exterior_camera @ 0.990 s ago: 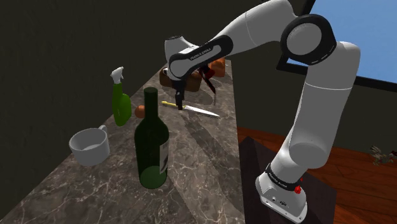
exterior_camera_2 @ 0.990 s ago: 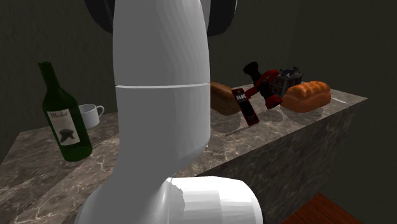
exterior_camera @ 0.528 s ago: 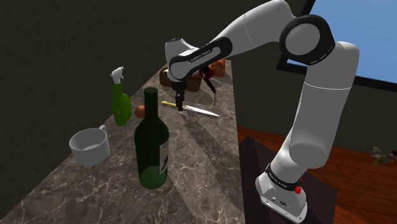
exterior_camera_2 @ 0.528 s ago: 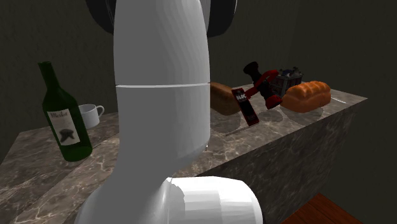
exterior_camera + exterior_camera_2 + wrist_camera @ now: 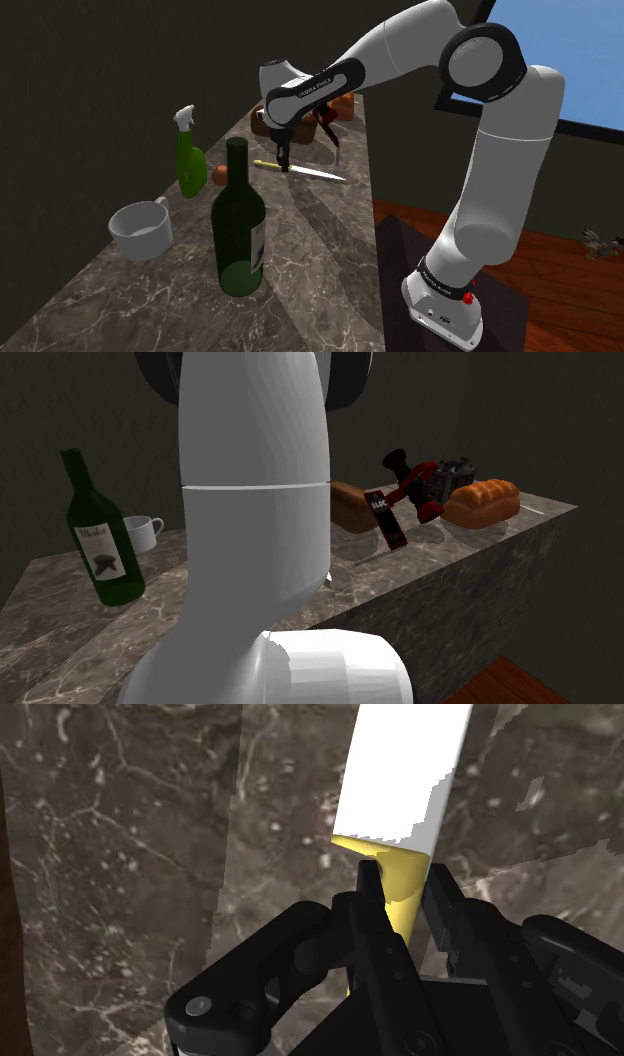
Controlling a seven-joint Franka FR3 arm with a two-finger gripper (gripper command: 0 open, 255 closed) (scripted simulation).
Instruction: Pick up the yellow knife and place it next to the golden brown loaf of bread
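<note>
Your gripper is drawn narrow, and its two black fingers clasp the handle of the yellow knife from either side. They grip just behind the point where the handle meets the blade. The handle is a flat, bright yellow and runs back under the hand. Past the fingertips it ends in a slanted shoulder, and from there a broad, plain white blade reaches away from the gripper. The knife is just being raised off the dark, pale-veined marble counter.

In the shoulder view you have a tall dark green wine bottle nearest the camera, with a pale mug just to that view's left of it. Beyond them stands a green spray bottle with a white trigger head, and a small orange-brown thing sits at its base. The knife is further along the counter, handle toward the shoulder view's left and blade toward the counter's right edge, with the hand pointing straight down onto the handle.

At the far end of the counter, well apart from the knife, the golden brown loaf sits near the corner. In the second exterior view a red and black object lies just to its left. A darker brown loaf and a leaning black carton are further left. The white arm stands large in the foreground of that view.
</note>
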